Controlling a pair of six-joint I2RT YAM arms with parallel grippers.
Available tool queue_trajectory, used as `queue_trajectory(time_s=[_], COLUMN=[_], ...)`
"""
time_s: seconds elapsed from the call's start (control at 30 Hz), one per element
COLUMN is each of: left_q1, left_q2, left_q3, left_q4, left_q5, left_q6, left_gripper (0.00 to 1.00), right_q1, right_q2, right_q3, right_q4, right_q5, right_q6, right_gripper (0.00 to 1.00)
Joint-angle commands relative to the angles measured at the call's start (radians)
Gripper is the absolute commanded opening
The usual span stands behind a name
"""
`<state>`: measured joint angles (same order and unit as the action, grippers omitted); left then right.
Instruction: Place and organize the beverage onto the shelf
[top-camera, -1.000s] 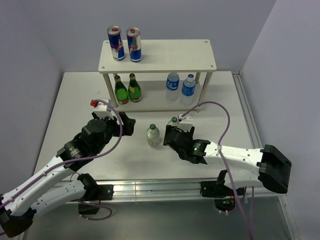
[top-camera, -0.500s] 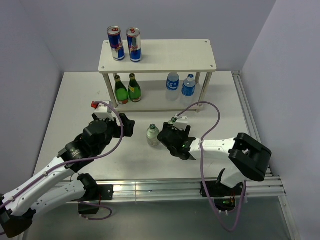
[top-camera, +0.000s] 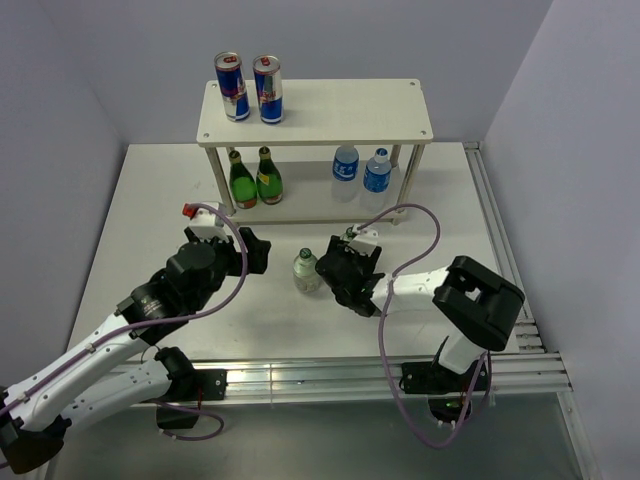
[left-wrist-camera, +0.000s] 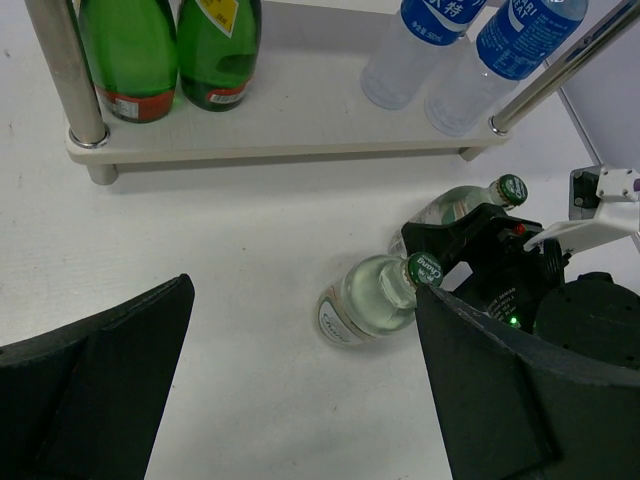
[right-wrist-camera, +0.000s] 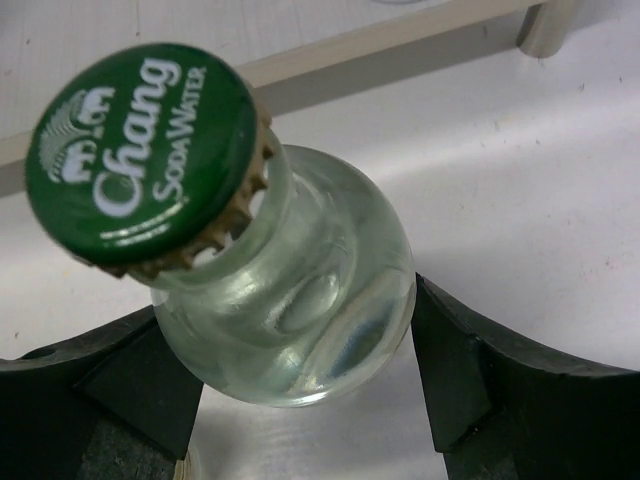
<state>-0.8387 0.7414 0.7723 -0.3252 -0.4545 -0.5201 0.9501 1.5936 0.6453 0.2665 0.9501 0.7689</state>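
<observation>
1. Top board of the shelf (top-camera: 330, 110): two cans (top-camera: 231, 88) upright at its left end.
2. Lower board: green bottles (left-wrist-camera: 130, 45) left, water bottles (top-camera: 346, 162) right.
3. Out in front of the shelf: clear green-capped bottle (right-wrist-camera: 290, 300) between the right gripper (right-wrist-camera: 300, 375) fingers (right-wrist-camera: 470, 380), black pads right at the glass. Pinching or not, cannot tell.
4. Second clear bottle (left-wrist-camera: 455, 203) just beside, farther from the shelf.
5. Left gripper (left-wrist-camera: 303, 295) spread wide, holding nothing.

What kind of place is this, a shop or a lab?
Most likely a robotics lab test cell: a left arm and right arm bolted to a metal rail, a white table boxed in by blank walls, and one small shelf holding cans and bottles.
</observation>
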Motion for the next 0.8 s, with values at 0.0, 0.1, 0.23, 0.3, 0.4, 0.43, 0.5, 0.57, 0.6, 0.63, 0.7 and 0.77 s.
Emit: queue_trajectory(time_s=[0.0,0.1,0.23,0.3,0.4,0.43,0.5,0.57,0.6,0.63,0.7,0.77], left_q1=[-0.010,-0.016,-0.025,-0.030,-0.037,-0.039,-0.042,-0.043,-0.045,-0.045,-0.045,-0.045], left_q2=[-0.010,-0.013,0.003,0.006,-0.002,-0.007,-0.014,-0.017,-0.019,-0.019,-0.019,-0.016], left_q3=[0.005,-0.001,0.002,0.002,-0.001,-0.004,-0.007,-0.007,-0.007,-0.008,-0.010,-0.008], left_q4=[0.031,0.031,0.022,0.015,0.015,0.015,0.015,0.014,0.014,0.014,0.012,0.012], left_q5=[-0.030,-0.035,-0.044,-0.050,-0.062,-0.064,-0.067,-0.073,-0.075,-0.075,-0.076,-0.079], left_q6=[-0.011,-0.012,-0.017,-0.018,-0.021,-0.021,-0.023,-0.024,-0.024,-0.024,-0.026,-0.027], left_gripper=[0.99,0.99,0.99,0.99,0.99,0.99,0.99,0.99,0.99,0.99,0.99,0.99], right_q1=[-0.019,-0.025,-0.036,-0.048,-0.059,-0.059,-0.059,-0.054,-0.050,-0.048,-0.028,-0.007], right_q2=[0.040,0.062,0.094,0.103,0.105,0.101,0.092,0.060,0.045,0.010,-0.030,-0.090], right_q3=[-0.006,-0.007,0.002,0.010,0.019,0.022,0.031,0.030,0.031,0.031,0.045,0.056], right_q4=[0.109,0.154,0.204,0.220,0.198,0.188,0.145,0.100,0.082,0.064,-0.001,-0.074], right_q5=[0.067,0.088,0.101,0.084,0.062,0.053,0.046,0.035,0.032,0.036,0.044,0.056], right_q6=[-0.005,-0.017,-0.068,-0.079,-0.082,-0.076,-0.066,-0.048,-0.043,-0.036,-0.036,-0.031], right_gripper=[0.78,0.71,0.51,0.38,0.07,0.00,0.00,0.00,0.00,0.00,0.00,0.00])
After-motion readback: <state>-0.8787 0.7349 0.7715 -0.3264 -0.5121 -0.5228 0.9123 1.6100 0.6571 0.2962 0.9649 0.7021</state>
